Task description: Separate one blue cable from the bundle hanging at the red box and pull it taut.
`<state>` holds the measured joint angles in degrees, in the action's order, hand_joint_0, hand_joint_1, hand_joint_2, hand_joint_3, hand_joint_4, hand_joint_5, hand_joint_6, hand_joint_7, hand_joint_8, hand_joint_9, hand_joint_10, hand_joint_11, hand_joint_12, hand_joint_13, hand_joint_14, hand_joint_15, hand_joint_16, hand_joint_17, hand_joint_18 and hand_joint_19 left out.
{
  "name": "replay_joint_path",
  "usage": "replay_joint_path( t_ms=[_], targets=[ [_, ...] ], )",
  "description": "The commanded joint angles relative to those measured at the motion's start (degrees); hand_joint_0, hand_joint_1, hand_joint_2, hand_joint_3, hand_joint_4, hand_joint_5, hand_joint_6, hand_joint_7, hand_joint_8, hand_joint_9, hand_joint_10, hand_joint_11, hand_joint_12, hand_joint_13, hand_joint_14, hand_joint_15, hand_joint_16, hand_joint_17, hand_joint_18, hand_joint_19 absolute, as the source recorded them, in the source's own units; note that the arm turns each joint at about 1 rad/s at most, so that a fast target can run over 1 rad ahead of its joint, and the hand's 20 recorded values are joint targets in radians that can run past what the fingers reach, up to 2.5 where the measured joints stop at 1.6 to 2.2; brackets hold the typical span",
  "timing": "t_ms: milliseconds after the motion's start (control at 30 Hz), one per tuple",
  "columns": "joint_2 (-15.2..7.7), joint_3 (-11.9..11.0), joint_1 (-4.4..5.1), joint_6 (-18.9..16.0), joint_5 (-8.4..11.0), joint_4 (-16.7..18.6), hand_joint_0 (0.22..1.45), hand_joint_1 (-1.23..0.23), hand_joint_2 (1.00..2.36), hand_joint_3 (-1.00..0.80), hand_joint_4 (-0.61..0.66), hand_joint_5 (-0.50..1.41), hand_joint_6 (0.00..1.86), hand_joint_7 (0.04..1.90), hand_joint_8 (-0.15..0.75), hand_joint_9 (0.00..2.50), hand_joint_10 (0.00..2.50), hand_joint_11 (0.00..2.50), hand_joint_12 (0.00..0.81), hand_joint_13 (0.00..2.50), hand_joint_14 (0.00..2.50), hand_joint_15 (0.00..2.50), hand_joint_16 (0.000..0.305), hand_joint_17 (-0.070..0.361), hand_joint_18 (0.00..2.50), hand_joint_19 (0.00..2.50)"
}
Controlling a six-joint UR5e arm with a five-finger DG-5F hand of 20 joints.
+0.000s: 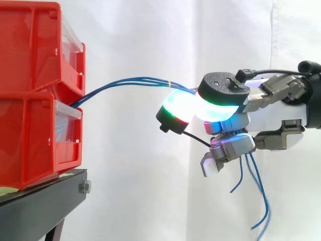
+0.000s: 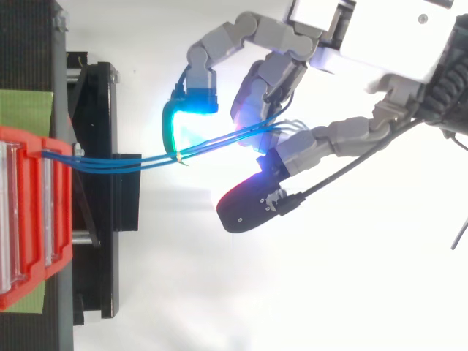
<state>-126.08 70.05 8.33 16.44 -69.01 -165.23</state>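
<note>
- You have a white curtain [image 1: 130,160] behind everything, hanging in soft vertical folds.
- At the side view's lower left is a black stand [image 1: 45,203], with a silver bolt [image 1: 84,188] at its front corner.
- From above, you see a green patch [image 2: 25,110] on the stand, possibly a mat.

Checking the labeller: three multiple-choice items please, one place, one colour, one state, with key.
1. Where do the blue cables leave the red bins?
A. over the upper bin
B. between the upper and lower bin
C. under the lower bin
2. What colour is the stand under the bins?
A. white
B. red
C. black
3. How are the cables' free ends?
A. hanging loose below the hand
B. coiled on the stand
C. plugged into a bin
Key: 1 B, they emerge from the gap between them; 2 C, black beam beneath the bins; 3 A, they dangle under the curled fingers.
</note>
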Motion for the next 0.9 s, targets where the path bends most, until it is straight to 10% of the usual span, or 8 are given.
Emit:
replay_joint_path(
  t_ms=[0,467,867],
  targets=[
    [0.0,0.0,0.02,0.0,0.01,0.0,0.59,-0.96,1.00,-0.50,-0.06,-0.25,0.90,1.00,0.172,1.12,0.51,1.63,0.286,1.36,0.00,1.76,0.037,0.084,0.78,0.72],
    [0.0,0.0,0.02,0.0,0.01,0.0,0.43,-0.73,1.00,-0.50,0.07,-0.24,0.87,0.88,0.269,1.12,0.70,1.45,0.379,1.34,0.26,1.53,0.054,0.121,0.89,0.75],
    [0.0,0.0,0.02,0.0,0.01,0.0,0.65,-0.65,1.01,-0.37,-0.03,-0.23,0.89,1.03,0.204,1.20,0.41,1.69,0.300,1.37,0.00,1.72,0.042,0.095,0.83,0.79]
  ],
)
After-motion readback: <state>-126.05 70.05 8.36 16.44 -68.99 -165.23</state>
